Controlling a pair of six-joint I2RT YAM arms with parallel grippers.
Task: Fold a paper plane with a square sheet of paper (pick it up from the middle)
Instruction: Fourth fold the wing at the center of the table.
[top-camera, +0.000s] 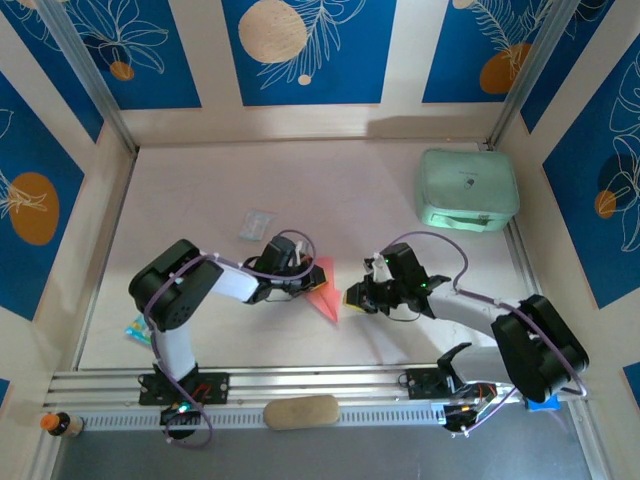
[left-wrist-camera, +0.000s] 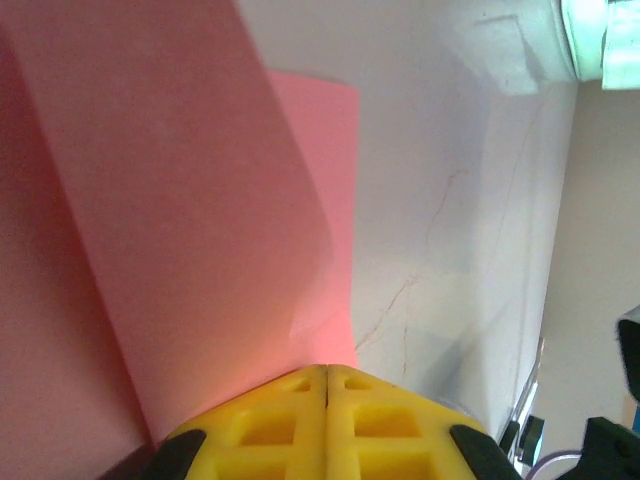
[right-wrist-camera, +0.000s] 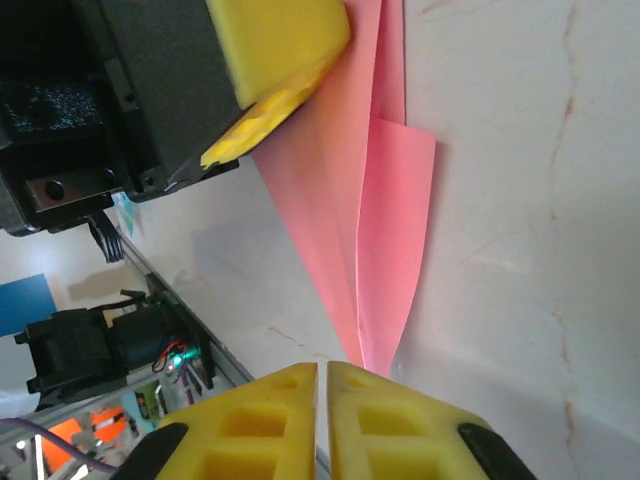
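Observation:
The salmon-pink sheet of paper (top-camera: 326, 295) lies on the white table, folded into a long wedge whose point faces the near edge. In the left wrist view the paper (left-wrist-camera: 200, 200) covers the left half, one layer lifting off the table. My left gripper (top-camera: 305, 280) (left-wrist-camera: 328, 372) is shut, its yellow tips resting on the paper's wide part; from the right wrist, its finger (right-wrist-camera: 285, 40) sits on top of the sheet. My right gripper (top-camera: 352, 298) (right-wrist-camera: 322, 370) is slightly open with nothing in the thin slit between its jaws, just right of the paper's point (right-wrist-camera: 375, 355).
A mint-green case (top-camera: 467, 190) (left-wrist-camera: 600, 40) stands at the back right. A small clear packet (top-camera: 257, 223) lies behind the left arm. A tan oblong pad (top-camera: 300, 411) sits on the front rail (top-camera: 320, 385). A small orange-capped bottle (top-camera: 55, 424) is at the near left corner.

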